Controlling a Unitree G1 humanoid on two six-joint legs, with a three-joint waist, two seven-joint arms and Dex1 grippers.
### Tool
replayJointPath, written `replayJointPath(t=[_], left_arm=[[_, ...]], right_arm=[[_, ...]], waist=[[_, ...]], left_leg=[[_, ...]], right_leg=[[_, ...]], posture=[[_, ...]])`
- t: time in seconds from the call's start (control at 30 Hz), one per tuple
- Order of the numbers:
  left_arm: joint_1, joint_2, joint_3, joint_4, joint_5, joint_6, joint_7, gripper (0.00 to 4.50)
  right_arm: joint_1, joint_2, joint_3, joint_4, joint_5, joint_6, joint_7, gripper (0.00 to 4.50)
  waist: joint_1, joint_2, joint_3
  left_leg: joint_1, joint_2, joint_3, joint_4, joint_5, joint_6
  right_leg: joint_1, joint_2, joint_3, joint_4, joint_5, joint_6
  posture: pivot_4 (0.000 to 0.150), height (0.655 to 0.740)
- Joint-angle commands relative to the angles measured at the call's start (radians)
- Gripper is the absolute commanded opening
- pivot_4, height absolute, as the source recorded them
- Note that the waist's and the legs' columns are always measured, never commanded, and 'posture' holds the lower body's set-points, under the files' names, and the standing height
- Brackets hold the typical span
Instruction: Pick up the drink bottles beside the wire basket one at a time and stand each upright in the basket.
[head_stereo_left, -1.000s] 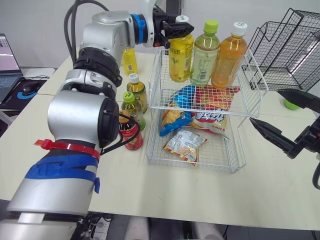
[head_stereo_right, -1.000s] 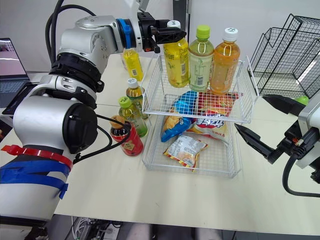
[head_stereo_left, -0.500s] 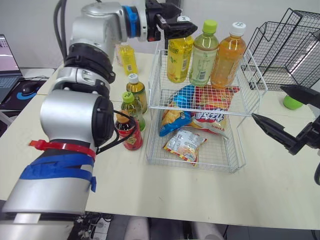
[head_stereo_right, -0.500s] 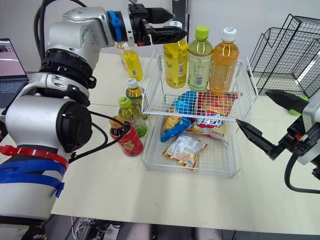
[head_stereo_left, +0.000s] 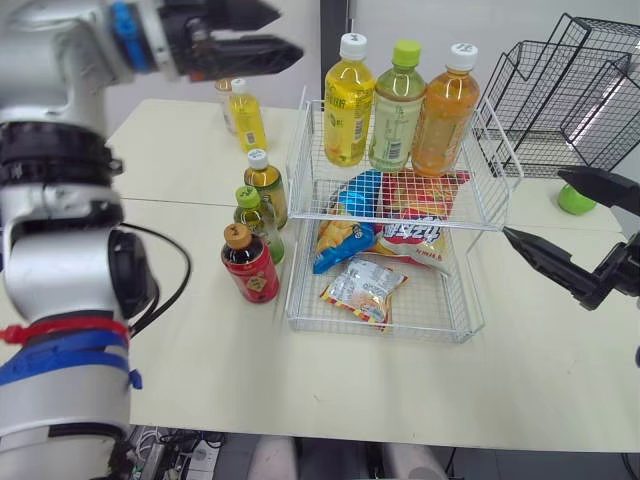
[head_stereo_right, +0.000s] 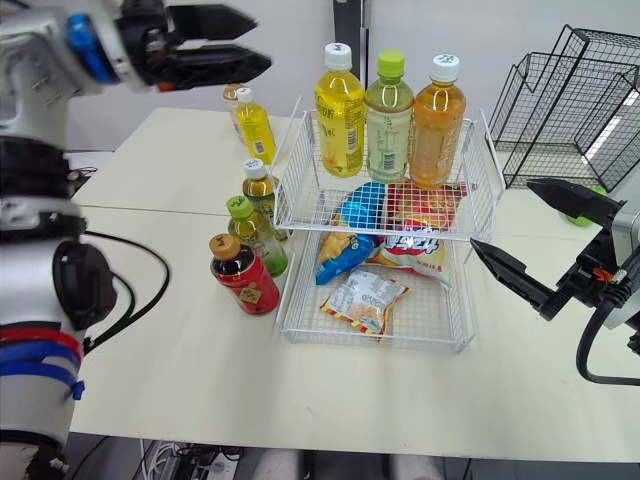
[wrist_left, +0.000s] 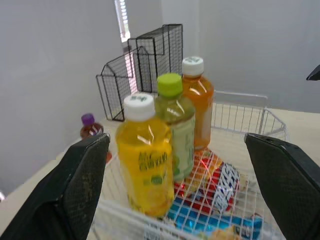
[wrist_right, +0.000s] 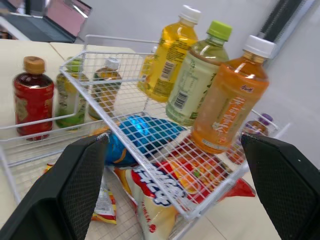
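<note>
Cream bench (head_stereo_left: 330, 390) lies open in front of the wire basket (head_stereo_left: 370, 329) and on its right side, so you have free room there. Its left side is crowded, and black wire racks (head_stereo_left: 570, 90) stand at the back right corner.

The basket's upper tier holds three bottles upright in a row: a yellow bottle (head_stereo_left: 349, 100), a green-capped bottle (head_stereo_left: 394, 110) and an orange bottle (head_stereo_left: 441, 115), close together along the back. Snack bags (head_stereo_left: 385, 225) fill the lower tier.

Five bottles wait on the bench just left of the basket. A red bottle (head_stereo_left: 247, 267) is nearest the front, then a green bottle (head_stereo_left: 259, 218) and a white-capped bottle (head_stereo_left: 264, 182) close to the basket wall. A small yellow bottle (head_stereo_left: 245, 115) is farther back, with another bottle right behind it.

Your left fingers (head_stereo_left: 250, 52) hang high over the back left of the bench, spread wide and holding nothing. Your right fingers (head_stereo_left: 545, 260) sit just right of the basket, also spread wide, empty and touching nothing.
</note>
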Motion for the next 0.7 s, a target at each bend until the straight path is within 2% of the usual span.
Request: replayJointPath(t=[0.03, 0.13, 0.23, 0.3, 0.43, 0.57, 0.63, 0.7], left_arm=[[0.119, 0.103, 0.085, -0.262, -0.100, 0.184, 0.051, 4.49], [0.342, 0.168, 0.189, -0.491, -0.181, 0.345, 0.124, 4.49], [0.557, 0.157, 0.323, -0.695, -0.249, 0.473, 0.227, 4.49], [0.681, 0.090, 0.417, -0.834, -0.283, 0.551, 0.326, 4.49], [0.785, -0.125, 0.525, -1.085, -0.301, 0.664, 0.566, 4.49], [0.865, -0.334, 0.499, -1.307, -0.271, 0.690, 0.785, 4.49], [0.888, -0.413, 0.467, -1.368, -0.251, 0.700, 0.877, 4.49], [0.928, -0.448, 0.406, -1.409, -0.214, 0.679, 0.962, 4.49]], right_arm=[[-0.071, -0.036, 0.092, 0.030, 0.013, -0.048, 0.099, 4.50], [-0.166, -0.058, 0.213, 0.082, 0.016, -0.067, 0.205, 4.50], [-0.262, -0.058, 0.321, 0.143, -0.011, -0.086, 0.295, 4.50], [-0.320, -0.048, 0.386, 0.181, -0.035, -0.099, 0.347, 4.50], [-0.388, -0.021, 0.454, 0.224, -0.055, -0.103, 0.396, 4.50], [-0.411, -0.001, 0.478, 0.236, -0.068, -0.097, 0.416, 4.50], [-0.414, 0.003, 0.481, 0.238, -0.072, -0.095, 0.421, 4.50], [-0.411, 0.004, 0.474, 0.238, -0.071, -0.092, 0.430, 4.50]], waist=[[0.001, 0.000, 0.000], [0.000, 0.000, 0.000], [0.004, 0.000, 0.000], [0.015, 0.000, 0.000], [0.033, -0.001, 0.000], [0.040, -0.001, 0.000], [0.041, -0.001, 0.000], [0.042, -0.001, 0.000]], left_leg=[[0.000, 0.000, 0.000, 0.000, 0.000, 0.000], [0.007, 0.000, 0.001, -0.001, 0.000, 0.000], [0.011, 0.001, 0.001, -0.001, 0.000, 0.000], [0.011, 0.002, 0.000, 0.000, 0.000, 0.000], [0.011, 0.001, -0.001, 0.001, 0.000, 0.000], [0.011, 0.000, 0.000, 0.001, 0.000, 0.001], [0.012, 0.000, 0.000, 0.000, 0.000, 0.001], [0.013, -0.001, 0.000, 0.000, 0.000, 0.000]], right_leg=[[0.001, 0.000, 0.000, 0.000, 0.000, 0.000], [0.007, -0.002, 0.001, -0.001, 0.000, 0.000], [0.010, -0.003, 0.001, -0.001, 0.000, 0.000], [0.010, -0.003, 0.000, -0.001, 0.000, 0.000], [0.012, -0.005, -0.001, -0.002, 0.000, 0.000], [0.013, -0.005, 0.000, -0.003, 0.000, 0.001], [0.014, -0.004, 0.000, -0.003, 0.000, 0.001], [0.014, -0.003, 0.000, -0.003, 0.000, 0.000]], posture=[[0.150, 0.6978], [0.150, 0.6978], [0.150, 0.6978], [0.150, 0.6978], [0.150, 0.6978], [0.150, 0.6978], [0.150, 0.6978], [0.150, 0.6978]])
